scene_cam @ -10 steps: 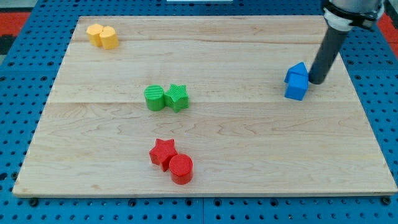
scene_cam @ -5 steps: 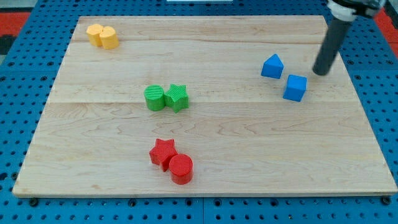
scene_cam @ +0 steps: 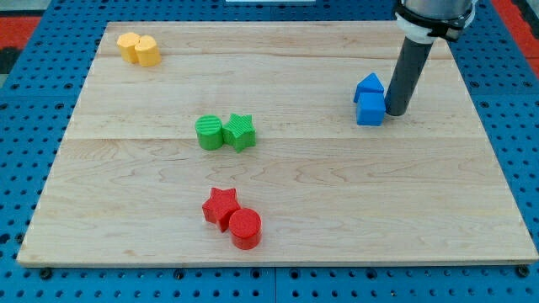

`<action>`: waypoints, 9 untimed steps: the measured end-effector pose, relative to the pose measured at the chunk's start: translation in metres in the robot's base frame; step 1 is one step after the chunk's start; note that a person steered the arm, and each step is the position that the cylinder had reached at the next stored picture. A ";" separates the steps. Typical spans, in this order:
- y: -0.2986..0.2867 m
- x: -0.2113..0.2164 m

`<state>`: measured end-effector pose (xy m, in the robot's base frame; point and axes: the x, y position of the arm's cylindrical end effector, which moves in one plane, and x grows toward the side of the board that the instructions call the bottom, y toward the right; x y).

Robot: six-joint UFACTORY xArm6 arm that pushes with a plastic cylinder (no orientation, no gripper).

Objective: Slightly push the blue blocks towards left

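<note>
— Two blue blocks sit together in the board's upper right part: a blue block with a peaked top [scene_cam: 369, 84] and a blue cube [scene_cam: 370, 109] directly below it in the view, the two touching.

— And the rod?

— My tip [scene_cam: 394, 113] stands on the pale wooden board [scene_cam: 337, 194] against the cube's right side, touching it or all but touching; the dark rod rises from there toward the view's top. It is a bare rod with nothing to open or close, and it clamps nothing.

— How much room is there to the left of the blue pair?

— Plenty. Bare wood runs from them toward the view's left as far as the green cylinder [scene_cam: 209, 133] and green star [scene_cam: 240, 131], which touch each other near the middle of the board, well apart from the blue pair.

— What about the edges?

— The blue blocks lie nearer the board's right edge than its left, with a strip of wood between my tip and that right edge. The top edge is also fairly near them.

— Anything else on the board?

— A red star [scene_cam: 221, 207] and a red cylinder [scene_cam: 246, 228] touch near the bottom edge. Two yellow blocks [scene_cam: 139, 49] sit side by side in the top left corner.
</note>
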<state>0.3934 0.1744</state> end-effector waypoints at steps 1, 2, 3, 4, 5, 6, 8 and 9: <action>0.005 -0.011; 0.005 -0.027; 0.005 -0.040; -0.004 -0.054; -0.017 -0.056; -0.023 -0.056; -0.041 -0.086; -0.094 -0.050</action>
<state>0.3437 0.0809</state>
